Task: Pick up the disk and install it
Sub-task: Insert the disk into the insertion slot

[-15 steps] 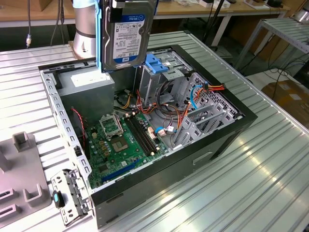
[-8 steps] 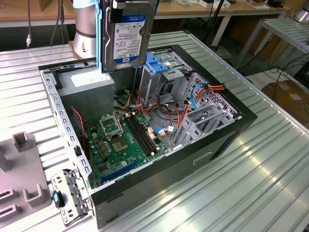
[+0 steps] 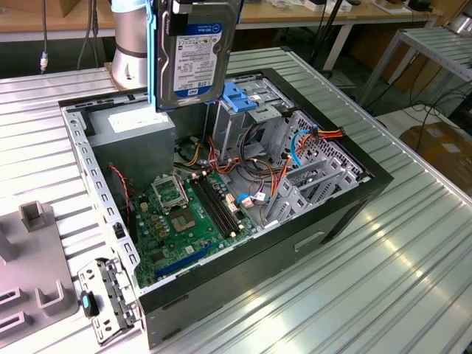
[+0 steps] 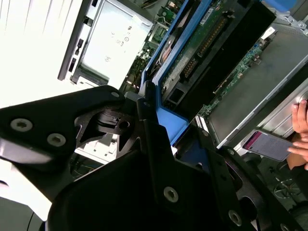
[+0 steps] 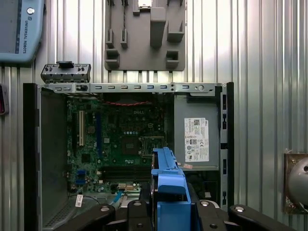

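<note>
The disk (image 3: 195, 63), silver-grey with a white, blue-edged label and a blue side rail, hangs upright in the air above the back of the open computer case (image 3: 324, 221). My gripper (image 3: 179, 7) is shut on its top edge. The disk's lower end hovers over the power-supply box (image 3: 133, 125) and beside the metal drive cage with a blue cap (image 3: 234, 99). In the first wrist view, the disk's blue rail (image 5: 168, 185) sticks out between my black fingers (image 5: 137, 214), with the motherboard (image 5: 120, 139) below. The second wrist view shows the disk's green circuit-board side (image 4: 202, 43).
Orange, red and blue cables (image 3: 295, 144) run across the case's interior near the cage. A grey fixture block (image 3: 33, 273) and a loose metal bracket (image 3: 103, 295) lie at the exterior view's left. A person's hand with a phone (image 4: 274, 144) is beyond the case. The ribbed metal table (image 3: 383, 280) surrounds it.
</note>
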Motion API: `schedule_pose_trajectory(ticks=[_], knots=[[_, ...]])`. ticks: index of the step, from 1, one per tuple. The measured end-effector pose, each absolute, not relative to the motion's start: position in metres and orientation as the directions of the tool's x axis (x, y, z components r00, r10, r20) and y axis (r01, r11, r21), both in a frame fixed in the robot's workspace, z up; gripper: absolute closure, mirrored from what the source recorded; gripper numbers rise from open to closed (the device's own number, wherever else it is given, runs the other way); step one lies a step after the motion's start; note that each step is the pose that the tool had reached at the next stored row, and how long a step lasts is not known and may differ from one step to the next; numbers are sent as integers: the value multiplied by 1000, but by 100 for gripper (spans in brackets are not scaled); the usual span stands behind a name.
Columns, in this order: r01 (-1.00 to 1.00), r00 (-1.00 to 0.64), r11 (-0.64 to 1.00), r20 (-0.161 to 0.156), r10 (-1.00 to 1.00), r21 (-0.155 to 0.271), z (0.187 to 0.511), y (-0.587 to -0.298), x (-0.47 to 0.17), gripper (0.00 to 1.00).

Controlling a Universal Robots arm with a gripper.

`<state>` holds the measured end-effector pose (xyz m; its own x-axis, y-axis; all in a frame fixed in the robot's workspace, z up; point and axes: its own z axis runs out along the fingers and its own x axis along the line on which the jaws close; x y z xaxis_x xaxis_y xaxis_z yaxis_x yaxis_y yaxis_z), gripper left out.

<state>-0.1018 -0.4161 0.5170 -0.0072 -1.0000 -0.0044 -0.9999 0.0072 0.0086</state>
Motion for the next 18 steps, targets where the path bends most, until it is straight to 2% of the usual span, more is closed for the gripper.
schedule_pose_trajectory(ticks=[18], knots=[[-1000, -7, 7, -4, -1000, 9, 517, -419, -102, 63]])
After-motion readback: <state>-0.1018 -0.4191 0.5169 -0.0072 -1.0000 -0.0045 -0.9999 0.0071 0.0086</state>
